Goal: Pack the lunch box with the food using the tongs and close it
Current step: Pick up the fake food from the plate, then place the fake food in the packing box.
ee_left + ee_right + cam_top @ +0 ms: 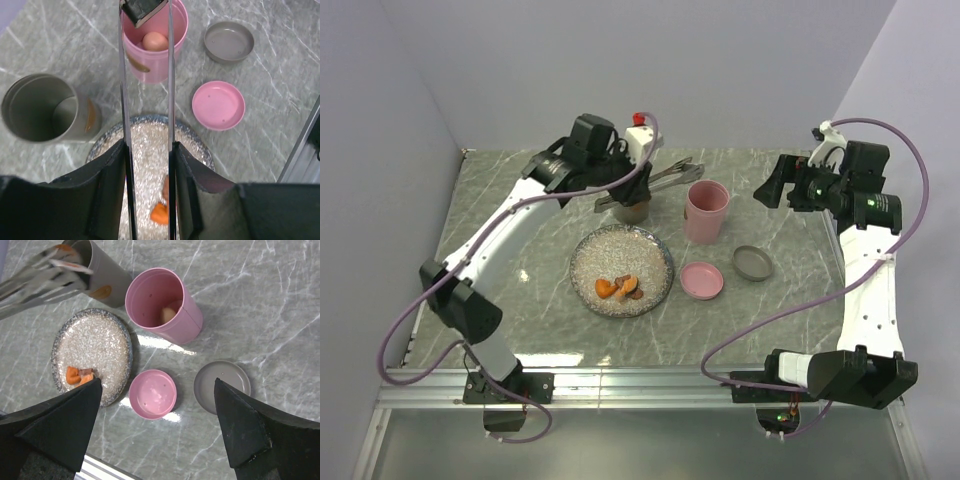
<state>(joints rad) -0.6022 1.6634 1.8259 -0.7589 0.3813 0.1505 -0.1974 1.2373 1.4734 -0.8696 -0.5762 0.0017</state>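
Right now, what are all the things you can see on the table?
plate: one, speckled silver-grey, middle
orange chunks: few, orange, on plate
grey cup: one, grey, behind plate
pink cup: one, pink, beside grey cup
egg-shaped piece: one, pale pink, in pink cup
pink lid: one, pink, right of plate
grey lid: one, grey, beside pink lid
tongs: one, grey metal, in left gripper
left gripper: one, black, shut on tongs
right gripper: one, black, open, empty

two cups [187, 322] [107, 277], two lids [152, 394] [222, 381], one plate [95, 347], one tongs [170, 75]
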